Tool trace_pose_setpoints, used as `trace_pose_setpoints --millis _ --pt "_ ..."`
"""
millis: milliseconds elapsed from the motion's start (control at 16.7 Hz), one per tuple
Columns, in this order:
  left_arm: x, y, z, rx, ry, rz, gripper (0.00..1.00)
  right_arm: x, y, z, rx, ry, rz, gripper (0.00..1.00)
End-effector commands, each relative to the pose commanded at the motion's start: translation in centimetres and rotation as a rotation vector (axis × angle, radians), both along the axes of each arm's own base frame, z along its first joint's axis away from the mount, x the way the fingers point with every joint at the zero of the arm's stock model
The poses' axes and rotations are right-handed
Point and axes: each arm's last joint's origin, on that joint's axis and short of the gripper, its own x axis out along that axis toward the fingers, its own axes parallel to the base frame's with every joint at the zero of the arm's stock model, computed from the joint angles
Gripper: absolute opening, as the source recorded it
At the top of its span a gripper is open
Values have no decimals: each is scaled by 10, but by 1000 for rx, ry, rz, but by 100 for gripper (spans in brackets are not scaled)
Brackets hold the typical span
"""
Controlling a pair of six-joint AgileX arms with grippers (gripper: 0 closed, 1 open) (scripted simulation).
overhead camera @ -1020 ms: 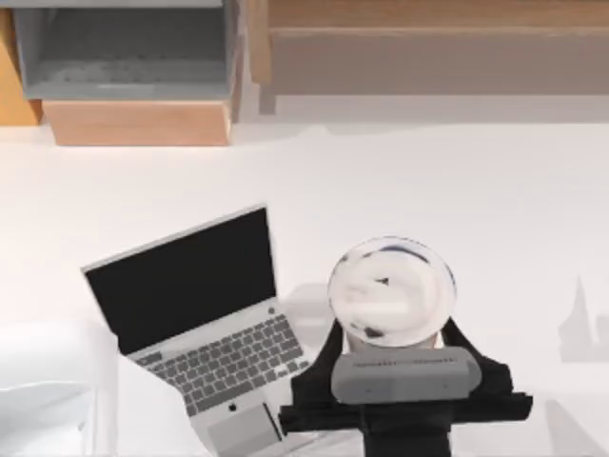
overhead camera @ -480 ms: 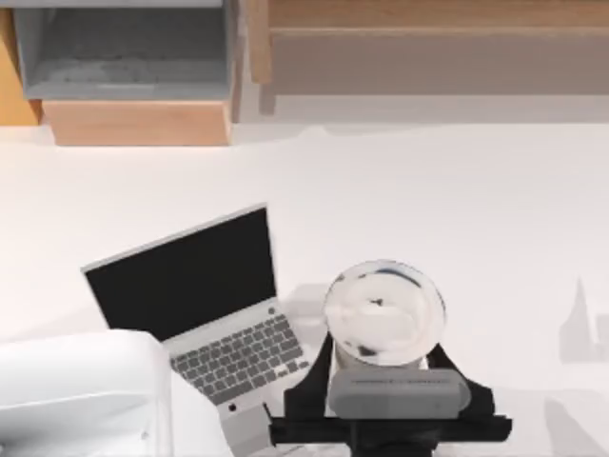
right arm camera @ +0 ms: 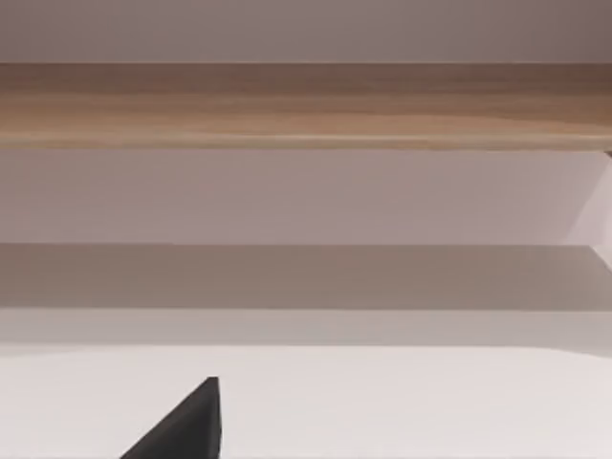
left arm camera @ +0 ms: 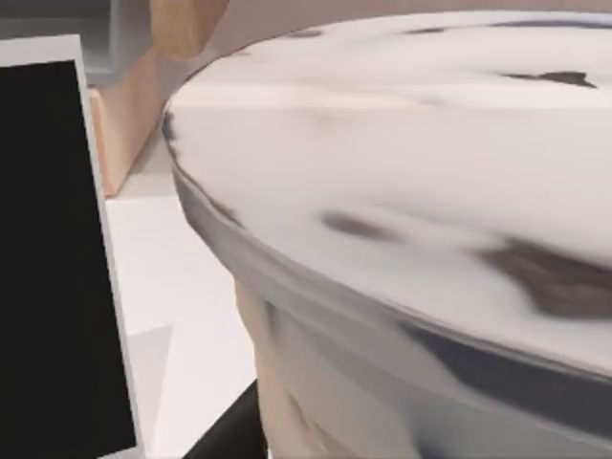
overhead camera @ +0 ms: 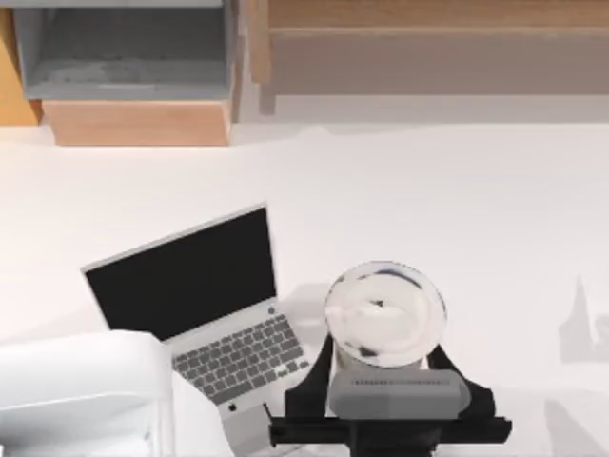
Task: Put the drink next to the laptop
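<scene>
At table level in the top view: the white table (overhead camera: 428,190) is carrying the laptop (overhead camera: 205,305), lid open and black screen facing up, lying at a slant toward the left side. The drink (overhead camera: 383,314) is sitting just beside the laptop's right edge, near the keyboard, apart from it by a narrow strip of table (creamy white top facing the camera). The left gripper (overhead camera: 383,362) is reaching in from the near edge, its dark fingers (overhead camera: 319,362) pinching the drink from both sides. A white rounded body (overhead camera: 76,390) is overlapping the laptop's near left corner; what it is cannot be told. A grey open box (overhead camera: 124,48) and a wooden shelf (overhead camera: 428,29) are lining the far edge. Left wrist view: the drink (left arm camera: 402,191) is looming close, clear rim over tan body, with the laptop (left arm camera: 48,258) screen standing alongside it and a dark finger (left arm camera: 225,435) pressing against the cup's base. Right wrist view: the right gripper (right arm camera: 182,426) is hanging above bare table, facing the wooden shelf (right arm camera: 306,105); whether it is spread or pressed together cannot be told.
</scene>
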Motion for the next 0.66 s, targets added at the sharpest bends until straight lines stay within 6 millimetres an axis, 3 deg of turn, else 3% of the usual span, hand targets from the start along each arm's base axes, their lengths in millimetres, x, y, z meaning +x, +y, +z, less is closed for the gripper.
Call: trace_pose_setpoints --millis 300,660 --pt "0 0 0 0 0 0 98 0 0 0 0 0 0 100" --pt "0 0 0 0 0 0 100 0 0 0 0 0 0 100"
